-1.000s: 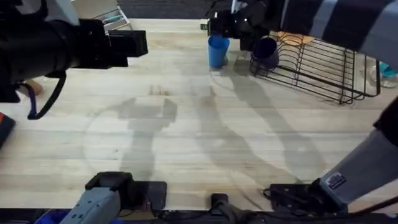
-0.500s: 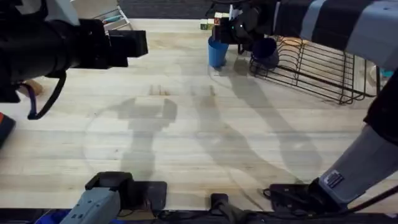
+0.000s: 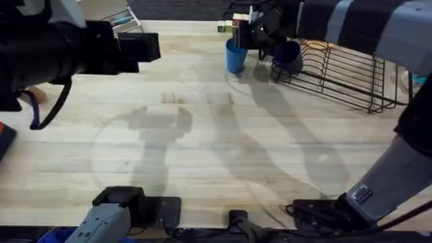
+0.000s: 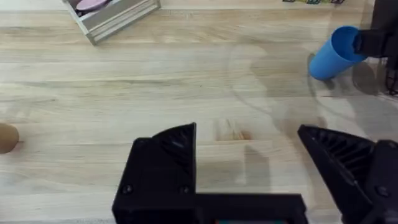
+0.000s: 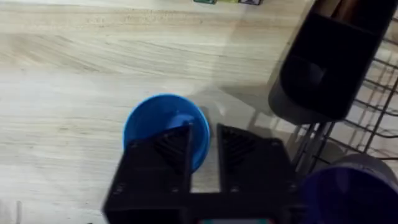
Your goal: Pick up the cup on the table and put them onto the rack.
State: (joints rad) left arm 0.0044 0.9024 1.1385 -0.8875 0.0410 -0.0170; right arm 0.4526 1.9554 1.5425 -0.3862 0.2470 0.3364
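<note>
The left gripper (image 4: 249,168) hangs spread and empty over bare table (image 3: 202,135). Farther off, the right gripper (image 5: 208,146) is closing on the blue cup's (image 3: 235,55) rim; that cup stands beside the rack (image 3: 337,74). Step in hand: gripping it. Next: carry it over the rack's edge and release. The navy cup (image 3: 289,56) already sits in the rack.

A bright blue handleless plastic tumbler (image 3: 235,57) is standing on the table, its mouth open upward. Just beside it, a dark navy plastic tumbler (image 3: 289,55) is sitting at the near end of the large black wire dish rack (image 3: 344,71).
</note>
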